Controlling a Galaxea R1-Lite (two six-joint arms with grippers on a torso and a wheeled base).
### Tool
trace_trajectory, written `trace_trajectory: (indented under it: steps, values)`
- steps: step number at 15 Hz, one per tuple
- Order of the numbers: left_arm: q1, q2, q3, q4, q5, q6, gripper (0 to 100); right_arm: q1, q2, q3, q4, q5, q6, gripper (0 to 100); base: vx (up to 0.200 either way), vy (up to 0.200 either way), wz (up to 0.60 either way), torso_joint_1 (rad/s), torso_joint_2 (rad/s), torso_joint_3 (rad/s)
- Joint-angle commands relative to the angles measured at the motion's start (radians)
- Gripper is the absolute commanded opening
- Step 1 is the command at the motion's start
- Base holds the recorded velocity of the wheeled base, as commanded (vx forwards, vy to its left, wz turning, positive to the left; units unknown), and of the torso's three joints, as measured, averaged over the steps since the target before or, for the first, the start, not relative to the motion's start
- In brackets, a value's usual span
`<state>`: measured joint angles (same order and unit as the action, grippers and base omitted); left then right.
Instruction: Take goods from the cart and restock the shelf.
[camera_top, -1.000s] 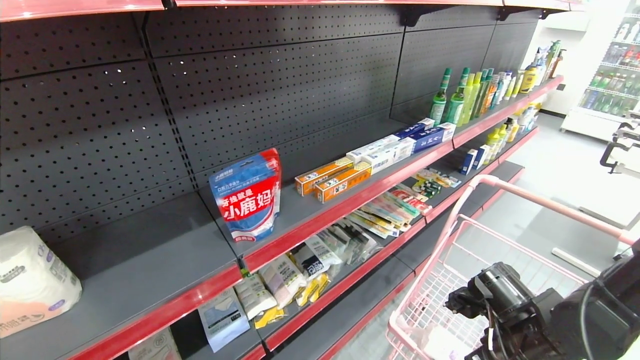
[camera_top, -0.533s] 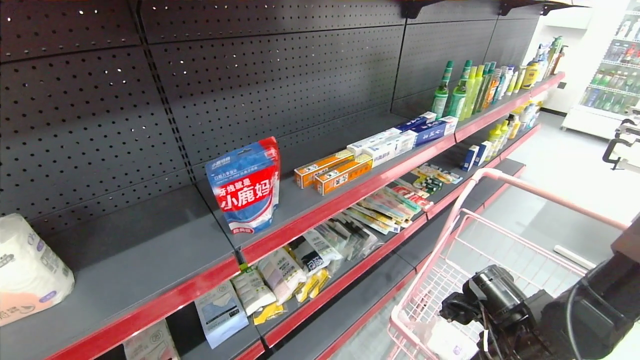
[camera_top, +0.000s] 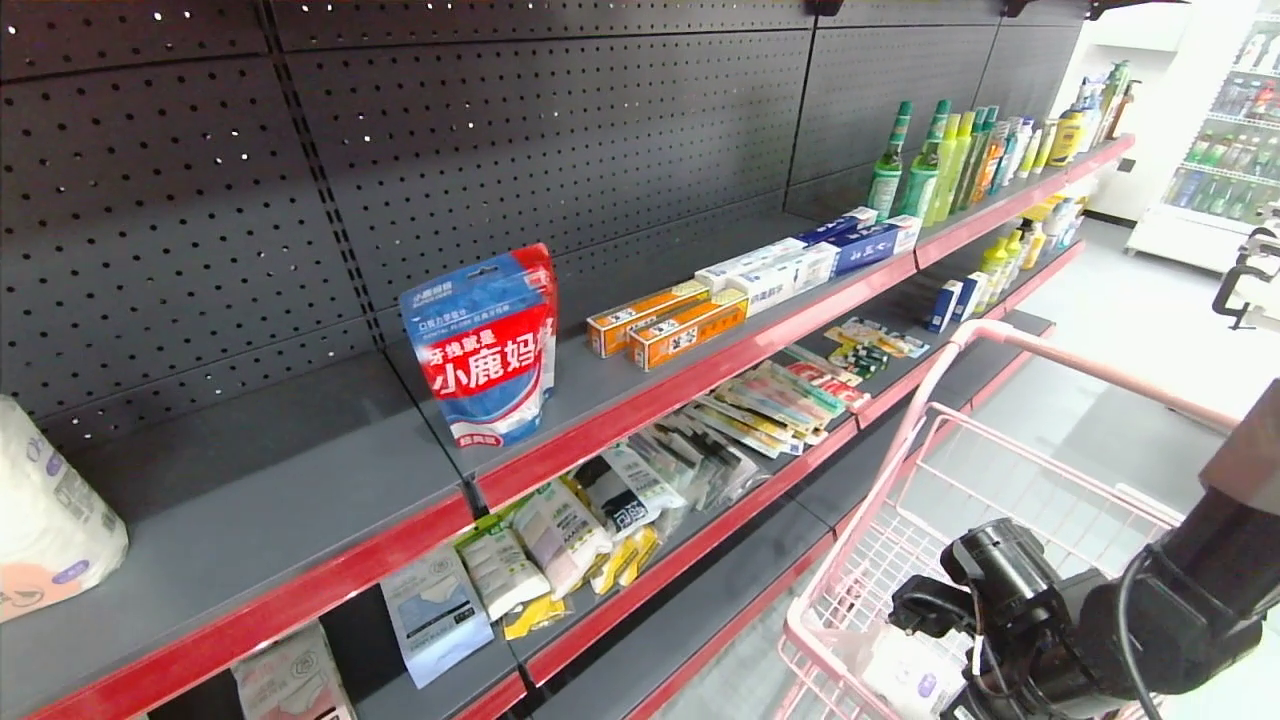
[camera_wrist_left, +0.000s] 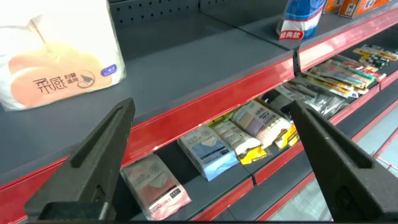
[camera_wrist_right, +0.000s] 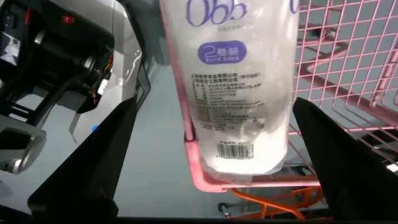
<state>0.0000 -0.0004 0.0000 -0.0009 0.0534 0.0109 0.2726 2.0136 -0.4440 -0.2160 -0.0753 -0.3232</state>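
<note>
Right gripper (camera_wrist_right: 216, 102), held low at the near corner of the pink cart (camera_top: 985, 331), its 2 fingers (camera_wrist_right: 93, 168) spread wide with nothing between them. The white paper pack (camera_wrist_right: 236, 93), the item to be taken, stands inside the cart against the pink rim. It lies straight ahead of the gripper and in line with the gap between the fingers. The head view places the same pack (camera_top: 895, 665) in the basket's near corner, beneath the right wrist.

The pack's long axis runs across the line joining the 2 fingertips, so a closing grip would probably meet its 2 long sides. Whether the opening spans the pack's width cannot be told.

The left gripper (camera_wrist_left: 211, 106), also wide open and empty, faces the shelf (camera_top: 300, 450). There a similar pack (camera_wrist_left: 56, 56) rests on the grey deck, well apart from the cart. The right arm is therefore much the nearer to the goods. The likely next move is a short advance until the fingers flank the pack, with care that neither finger catches the wire wall just beside it.
</note>
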Motion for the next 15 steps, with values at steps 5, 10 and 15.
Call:
trace_trajectory:
  steps: [5, 10, 15]
  values:
    - [0.0, 0.0, 0.0, -0.001, 0.0, 0.0, 100, -0.058, 0.057, -0.088, 0.0, 0.006, -0.013, 100, 0.0, 0.0, 0.0, -0.003, 0.01, 0.005]
    - [0.0, 0.0, 0.0, -0.001, 0.0, 0.0, 100, -0.058, 0.103, -0.113, -0.002, 0.009, -0.013, 100, 0.0, 0.0, 0.0, 0.0, 0.0, 0.0]
    - [0.0, 0.0, 0.0, -0.001, 0.0, 0.001, 100, -0.072, 0.165, -0.122, -0.069, 0.011, -0.014, 100, 0.0, 0.0, 0.0, 0.0, 0.0, 0.0]
